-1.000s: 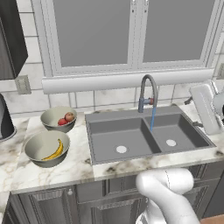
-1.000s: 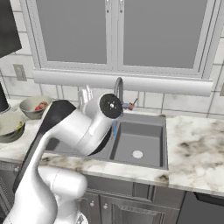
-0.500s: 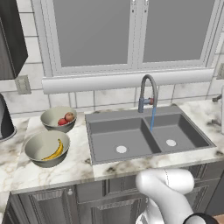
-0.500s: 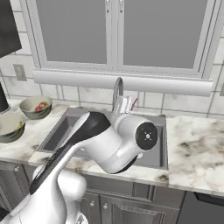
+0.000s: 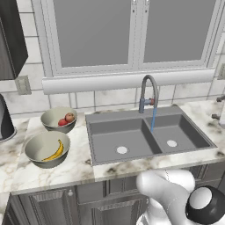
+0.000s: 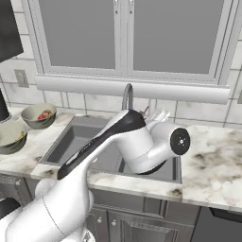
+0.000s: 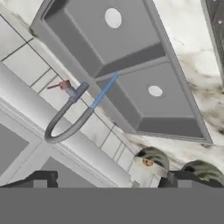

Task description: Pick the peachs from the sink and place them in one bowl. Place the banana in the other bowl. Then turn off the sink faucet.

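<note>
Gripper [image 7: 105, 181] fingers are spread wide, nothing held. Left of the sink [image 5: 147, 138], peaches [image 5: 67, 119] are seen in the far bowl [image 5: 58, 119], banana [image 5: 54, 152] in the near bowl [image 5: 46, 150]. Water is seen running from the faucet [image 5: 148, 93].

The sink [image 5: 145, 140] is dark grey, with a small white drain in each basin. The faucet [image 5: 148, 94] is grey metal with a reddish handle, and a thin blue stream runs from its spout. Both bowls, one [image 5: 58, 119] and the other [image 5: 47, 149], are glossy grey-beige. The peaches [image 5: 67, 119] are red-orange; the banana [image 5: 56, 151] is yellow. The surface [image 5: 52, 169] is white marble veined with brown-grey. The cabinets [image 5: 88, 204] are dark grey, and the wall tiles [image 5: 107, 98] off-white.
</note>
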